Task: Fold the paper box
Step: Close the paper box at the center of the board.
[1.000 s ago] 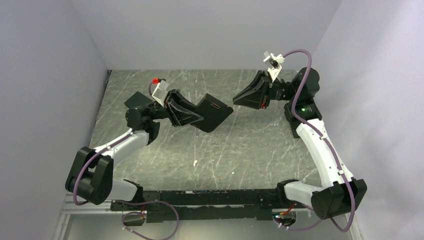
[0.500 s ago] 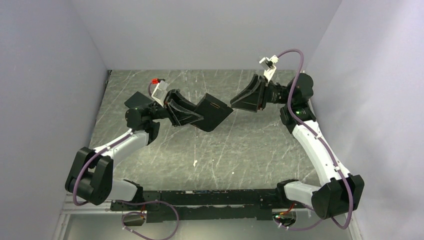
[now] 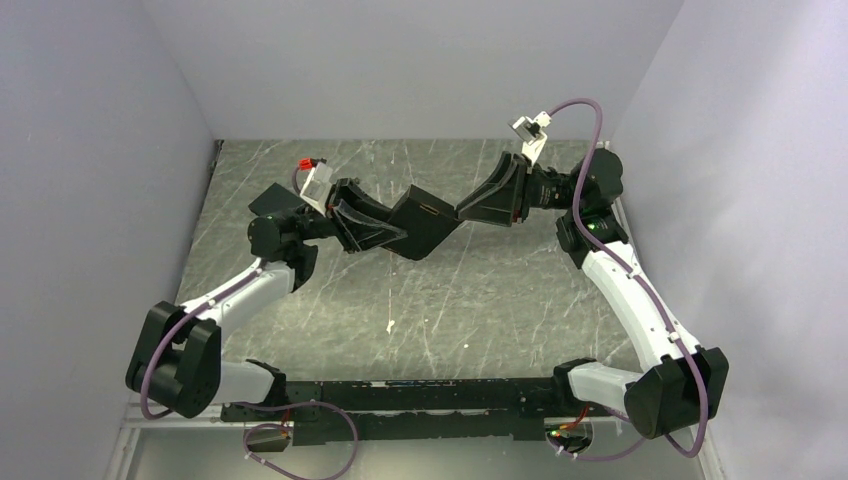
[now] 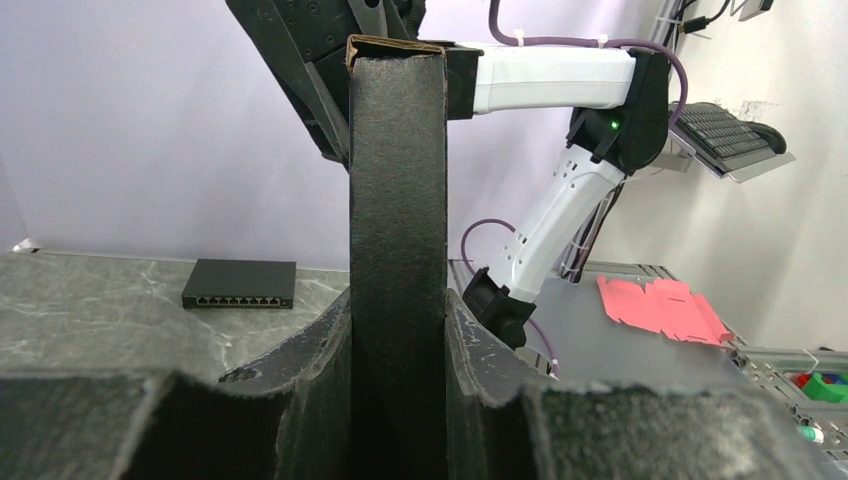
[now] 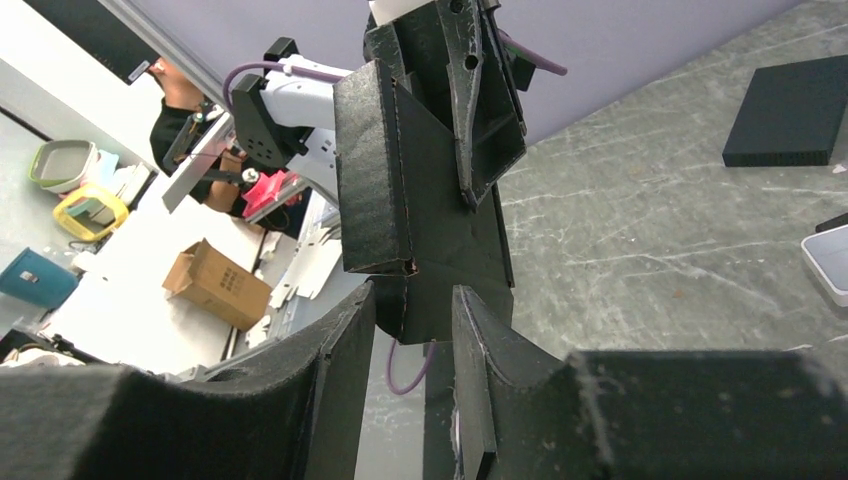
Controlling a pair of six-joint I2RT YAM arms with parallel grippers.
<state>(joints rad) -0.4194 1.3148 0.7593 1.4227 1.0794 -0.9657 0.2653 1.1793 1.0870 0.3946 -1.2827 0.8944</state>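
Black card: the paper box [image 3: 428, 222] is off the table [image 3: 500, 300], held in the air a bit toward 12 o'clock from table centre, between the two arms

Left gripper [image 3: 372, 228] comes in from the box's 9 o'clock and is clamped on one panel. Left wrist view shows the card edge-on, standing straight up between both pads, jaws narrowed onto it

Right gripper [image 3: 468, 210] sits at the box's 2 o'clock, jaws partly apart, nothing clamped. Right wrist view puts a corner of the box right at the mouth between the fingertips; can't tell if either pad touches it

Box looks part-folded: one side wall up, creases visible, not closed

My read of the step: right claw takes the free panel so it can be bent on its crease against the left's hold. To do it well:
- push further on so the pads land on flat card, not the corner
- close just enough to hold, thin card dents
- rotate about the crease line, no pulling away from the left
- left acts as the fixed anchor
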